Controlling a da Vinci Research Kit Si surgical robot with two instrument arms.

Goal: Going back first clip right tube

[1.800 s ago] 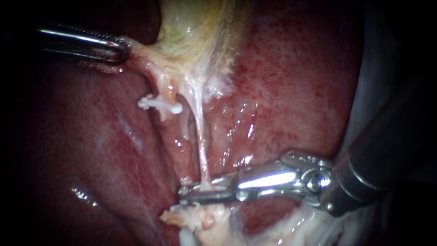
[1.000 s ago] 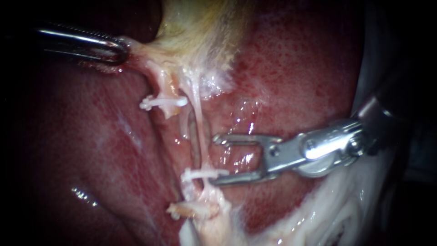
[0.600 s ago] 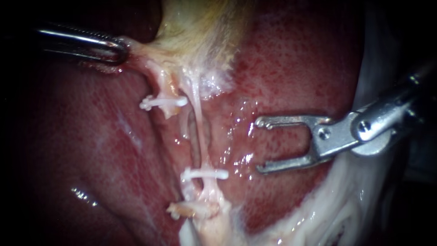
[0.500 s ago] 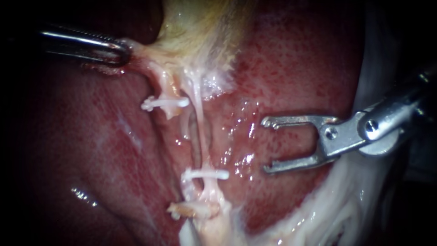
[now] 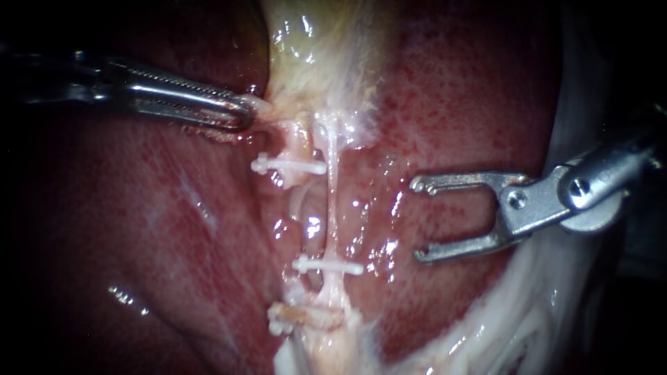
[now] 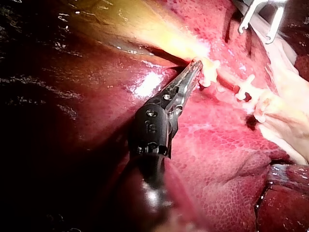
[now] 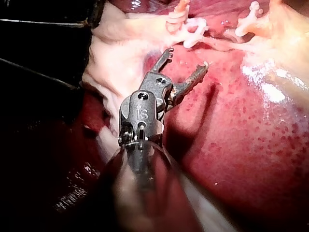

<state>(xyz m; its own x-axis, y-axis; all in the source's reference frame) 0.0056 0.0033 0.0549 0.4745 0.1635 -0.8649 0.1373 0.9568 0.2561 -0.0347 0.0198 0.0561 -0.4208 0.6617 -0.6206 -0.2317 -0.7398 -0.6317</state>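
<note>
Low on the right tube (image 5: 332, 208) sits a white clip (image 5: 328, 264), squeezed across it. The right instrument (image 5: 419, 221) has backed well away, its jaws wide apart and empty. The left instrument (image 5: 243, 118) still pinches the gallbladder (image 5: 319, 55) neck. The clip looks safely left behind.

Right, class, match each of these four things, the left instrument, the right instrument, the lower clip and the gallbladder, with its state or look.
1 left instrument
2 right instrument
3 lower clip
4 gallbladder

A open, holding nothing
B white, across the right tube
C yellowish, glistening
D shut on pale tissue

Pairs: 1-D, 2-A, 3-B, 4-C.
</note>
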